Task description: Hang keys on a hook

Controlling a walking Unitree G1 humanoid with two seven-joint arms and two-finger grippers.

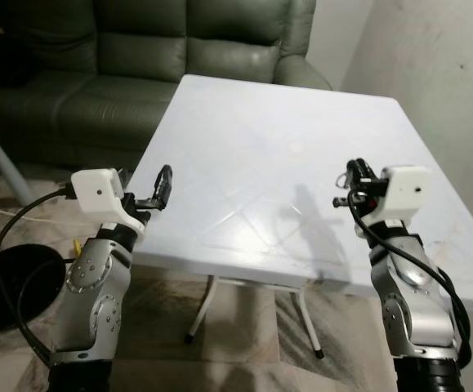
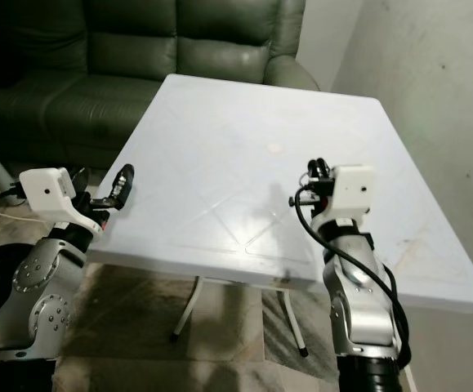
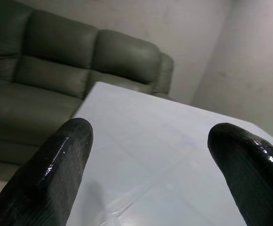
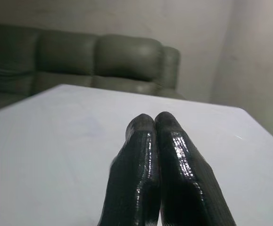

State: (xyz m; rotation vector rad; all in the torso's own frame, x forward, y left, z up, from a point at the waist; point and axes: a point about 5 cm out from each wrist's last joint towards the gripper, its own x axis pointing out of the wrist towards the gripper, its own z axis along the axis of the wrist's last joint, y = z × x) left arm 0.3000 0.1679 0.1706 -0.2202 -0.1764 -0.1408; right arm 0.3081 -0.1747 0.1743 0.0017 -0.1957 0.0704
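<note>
1. Left gripper (image 1: 164, 186) raised at the near left edge of the white table (image 1: 285, 147), fingers (image 3: 56, 174) spread wide, nothing between them.
2. Right gripper (image 1: 352, 181) raised over the near right part of the table, fingers (image 4: 148, 160) pressed together, nothing visibly pinched.
3. Keys and hook: nowhere to be made out on the table or by the green sofa (image 1: 138, 57).
4. Best now, by judgement: search first, turn toward the walls, find keys, then approach slowly with the spread fingers leading.
</note>
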